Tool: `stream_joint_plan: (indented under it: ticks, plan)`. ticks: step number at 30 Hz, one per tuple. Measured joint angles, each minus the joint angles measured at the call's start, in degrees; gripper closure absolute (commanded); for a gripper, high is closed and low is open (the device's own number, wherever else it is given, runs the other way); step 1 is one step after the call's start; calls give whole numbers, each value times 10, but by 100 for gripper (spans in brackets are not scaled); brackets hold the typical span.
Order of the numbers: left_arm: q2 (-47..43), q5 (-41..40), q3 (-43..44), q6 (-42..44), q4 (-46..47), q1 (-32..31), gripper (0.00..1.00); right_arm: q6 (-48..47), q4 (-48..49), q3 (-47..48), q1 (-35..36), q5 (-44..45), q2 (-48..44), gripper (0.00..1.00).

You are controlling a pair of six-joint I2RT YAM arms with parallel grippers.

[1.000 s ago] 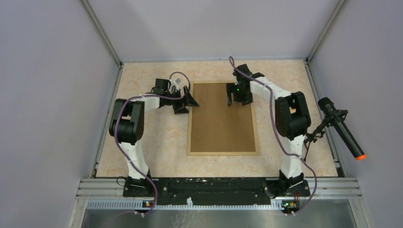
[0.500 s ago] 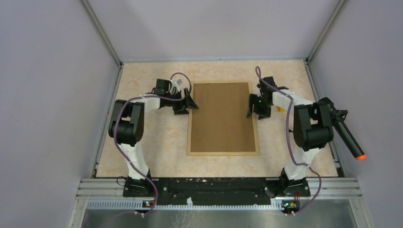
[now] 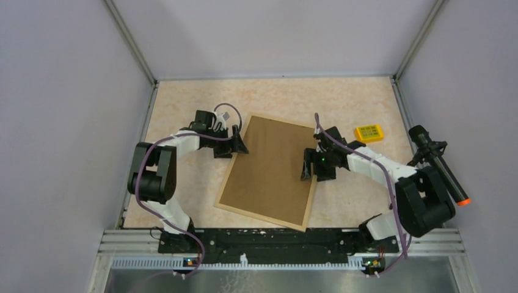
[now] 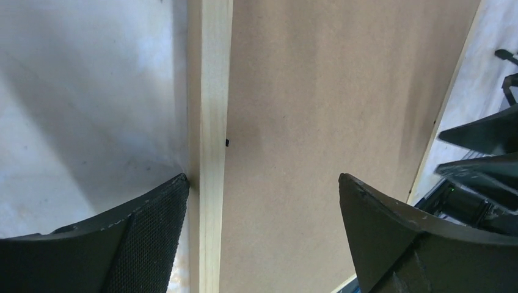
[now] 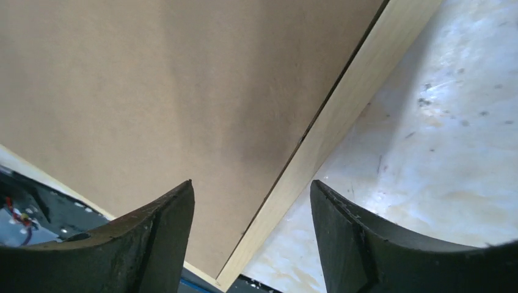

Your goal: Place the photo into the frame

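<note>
Slanting frame [image 3: 269, 171], formerly square-on.

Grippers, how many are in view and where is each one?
2. The left gripper straddles the left rail of the frame toward its far end, jaws open. The right gripper straddles the right rail about midway along, jaws open. Neither is hidden.

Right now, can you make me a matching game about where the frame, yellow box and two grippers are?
Things:
1 frame
2 yellow box
3 left gripper
4 right gripper

Places:
A open over the frame's right edge
B lying skewed, brown back up
C far right, away from the frame
D open over the frame's left edge

Pairs: 1-B; 2-C; 3-D; 4-A
</note>
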Motion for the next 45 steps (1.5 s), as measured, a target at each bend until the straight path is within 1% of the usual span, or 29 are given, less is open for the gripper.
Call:
stream_joint_plan:
  ticks: [2,4,6,9,14,19,24,33,45]
  plan:
    - [-5,-5,0,7,-21,-2,2,11,-14,-3,-3,-8,-40,28]
    - [-8,-8,1,11,-34,-3,2,9,-23,11,-38,-16,-63,28]
    - [-9,-14,8,15,-54,-3,2,3,-28,34,-82,-20,-65,28]
    - [2,-36,38,17,-94,-3,2,-8,-33,81,-139,-20,-48,31]
    - [61,-46,128,6,-99,-1,6,-13,-12,144,-180,-39,18,41]
    - [139,-24,202,-16,-73,0,7,-13,20,170,-191,-74,115,52]
    - [178,25,237,-28,-49,0,9,-12,42,170,-192,-101,168,55]
    - [179,49,225,-29,-22,6,9,-7,64,196,-192,-106,188,57]
    - [179,54,220,-31,-13,7,9,17,70,204,-190,-95,207,54]
